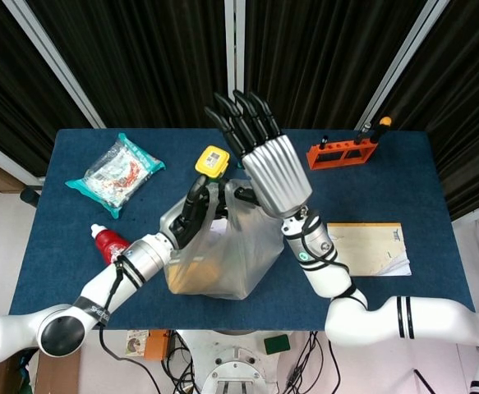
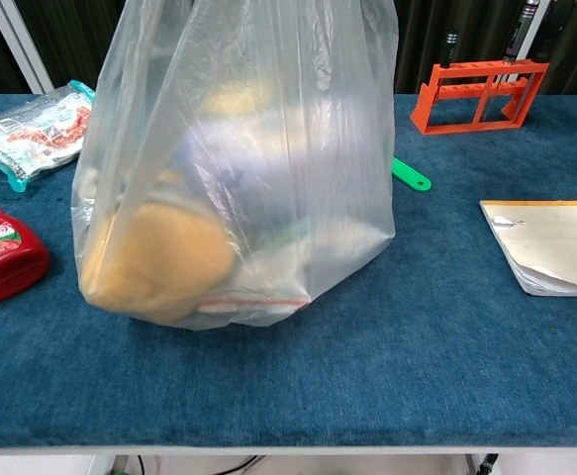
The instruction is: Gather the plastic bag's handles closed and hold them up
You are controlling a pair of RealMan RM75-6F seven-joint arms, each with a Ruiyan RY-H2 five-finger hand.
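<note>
Bag (image 2: 239, 168) sitting mid-desk toward the front edge, base on the cloth, thin clear film pulled up tall and tented. Looks soft and slippery, zero stiffness, probably crinkles and slides through fingers easily. Lumpy stuff inside, something round and tan like a bun low down, so likely some weight at the bottom but nothing heavy. Best taken at the handles up top, bunched tight into one rope, not by the walls, which would just stretch or tear.

Left hand (image 1: 191, 215) tucked in at the bag's top on the left side, dark fingers curled into the gathered plastic, seemingly gripping a handle. Right hand (image 1: 268, 168) at the right side of the bag's mouth, back of the hand to the head camera, fingers straight and spread toward the far edge, holding nothing as far as can be told, though the thumb side sits right by the film and is partly hidden. Chest view cuts both hands off at the top.

Handles not yet closed together, going by the right hand splayed like that
</note>
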